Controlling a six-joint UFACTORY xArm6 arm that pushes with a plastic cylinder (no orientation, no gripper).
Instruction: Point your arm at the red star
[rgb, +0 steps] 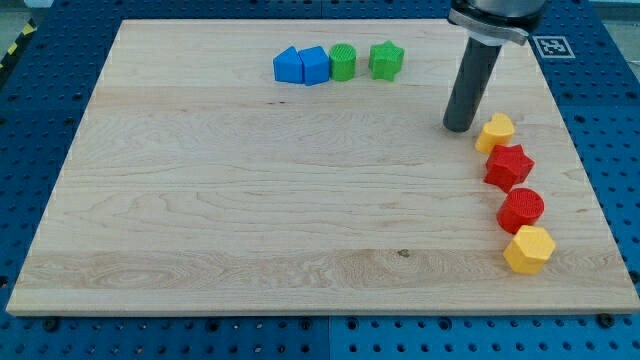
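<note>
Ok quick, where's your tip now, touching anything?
My tip: holding nothing, just left of the yellow heart, apparently not touching it; the red star lies below and to the right.

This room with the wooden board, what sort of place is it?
Probably a robotics lab bench: a wooden board on a blue perforated table, small coloured blocks, a printed marker tag, and my tip beside the yellow block.

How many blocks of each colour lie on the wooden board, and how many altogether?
Blue blocks: 2
Green blocks: 2
Yellow blocks: 2
Red blocks: 2
Total: 8
</note>
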